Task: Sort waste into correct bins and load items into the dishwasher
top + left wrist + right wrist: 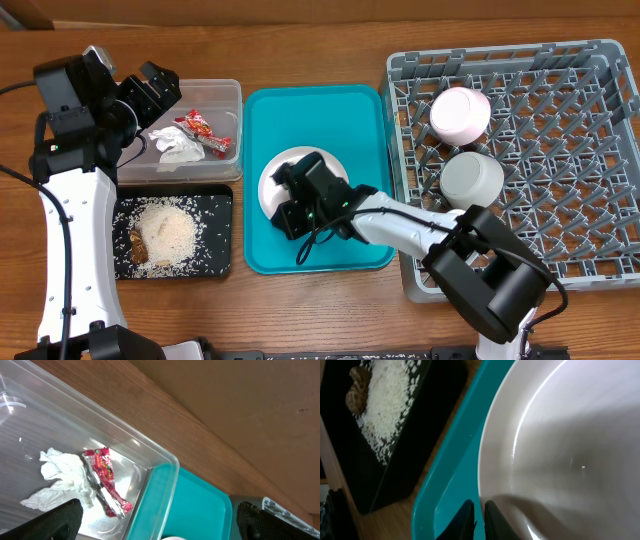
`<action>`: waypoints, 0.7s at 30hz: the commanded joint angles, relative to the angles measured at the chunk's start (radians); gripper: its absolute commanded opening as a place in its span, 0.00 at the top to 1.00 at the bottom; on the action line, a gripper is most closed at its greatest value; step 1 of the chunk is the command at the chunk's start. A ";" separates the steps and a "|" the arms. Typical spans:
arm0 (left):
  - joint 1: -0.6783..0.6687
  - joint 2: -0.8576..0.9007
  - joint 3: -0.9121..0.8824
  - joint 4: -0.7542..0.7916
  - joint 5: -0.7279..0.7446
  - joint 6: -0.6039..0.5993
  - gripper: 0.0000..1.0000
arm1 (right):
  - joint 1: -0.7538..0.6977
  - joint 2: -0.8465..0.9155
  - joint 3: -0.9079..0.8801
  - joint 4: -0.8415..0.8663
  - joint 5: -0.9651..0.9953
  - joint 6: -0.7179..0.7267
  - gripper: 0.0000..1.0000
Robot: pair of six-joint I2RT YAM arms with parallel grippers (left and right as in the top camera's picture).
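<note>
Right wrist view, entry one: plate, pale, round and glossy, lying on the teal tray. Your right claw is clenched to a slit astride the plate's near rim, one finger outside and one inside, so by the look of it you are grasping the plate by its edge. Entry two, overhead: dish rack, grey, just right of the teal tray, holds a small pale bowl and a grey-green cup, both apparently mouth down near its left side. Entry three: black tray, holding rice and brown scraps. Entry four: clear tub, holding a napkin and a red wrapper. Your left claw hangs over the tub's left end with fingers spread wide, carrying nothing. Status, as judged: waste sorted, plate next for the rack. Hazards:
- A thin pinch on a slick rim may let the plate swing or slip once its weight comes off the tray.
- A low lift could catch the tray's raised lip.
- The bowl and cup stand on your way into the rack, and a wide swing could knock them.
- If the plate is set flat across the pegs rather than on edge between them, it may slide.
</note>
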State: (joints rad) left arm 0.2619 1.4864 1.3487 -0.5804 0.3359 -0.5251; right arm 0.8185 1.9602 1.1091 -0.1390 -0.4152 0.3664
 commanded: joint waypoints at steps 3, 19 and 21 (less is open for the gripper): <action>-0.002 0.006 0.010 0.001 -0.006 -0.006 0.00 | 0.003 0.000 0.016 0.015 -0.013 0.005 0.89; -0.002 0.006 0.010 0.001 -0.006 -0.006 0.00 | -0.093 -0.064 0.045 0.008 0.149 0.001 0.77; -0.002 0.006 0.010 0.001 -0.006 -0.006 0.00 | -0.095 -0.064 0.045 -0.011 0.269 0.001 0.72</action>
State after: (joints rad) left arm 0.2619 1.4864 1.3487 -0.5804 0.3359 -0.5251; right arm 0.7319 1.9301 1.1286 -0.1379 -0.3229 0.3676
